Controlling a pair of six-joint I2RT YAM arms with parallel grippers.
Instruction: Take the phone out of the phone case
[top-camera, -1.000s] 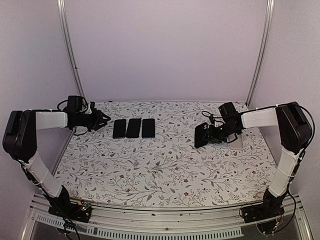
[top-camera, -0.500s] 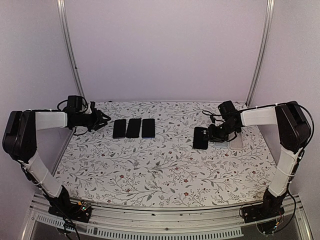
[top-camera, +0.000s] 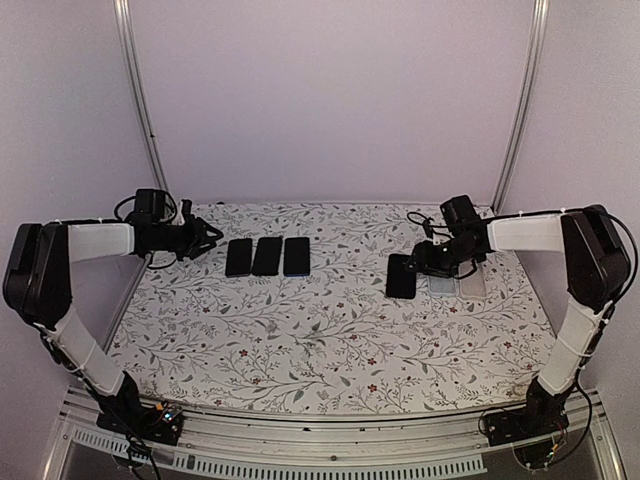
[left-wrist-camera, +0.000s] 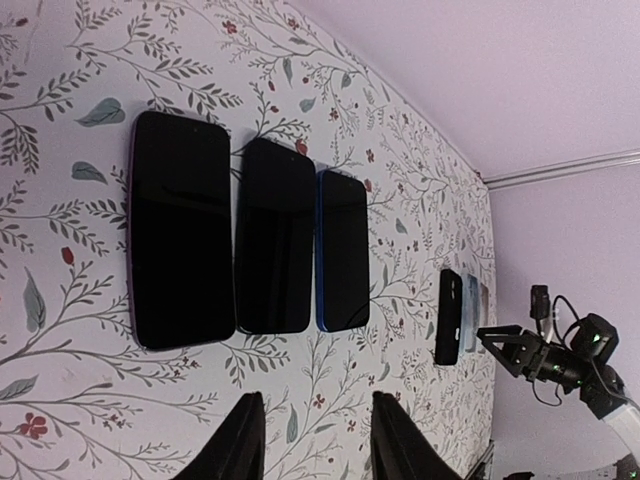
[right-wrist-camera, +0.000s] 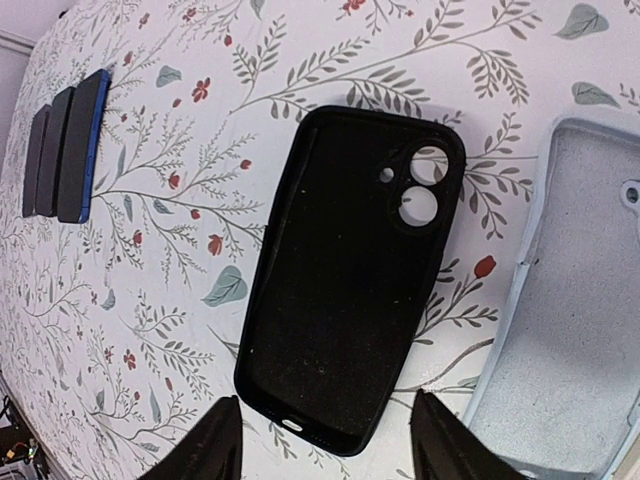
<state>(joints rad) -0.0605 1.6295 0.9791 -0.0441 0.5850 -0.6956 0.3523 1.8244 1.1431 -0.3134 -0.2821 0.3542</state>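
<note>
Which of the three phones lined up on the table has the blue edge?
The rightmost phone, closest to the black case; the middle phone and left phone look dark all over.

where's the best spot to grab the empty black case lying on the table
Pinch the long side wall of the black case that faces away from the light blue case, coming from above with one jaw inside the hollow. It lies flat, open side up, so only the thin raised rim offers a hold.

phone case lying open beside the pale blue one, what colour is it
Black; the phone case shows best in the right wrist view.
</note>
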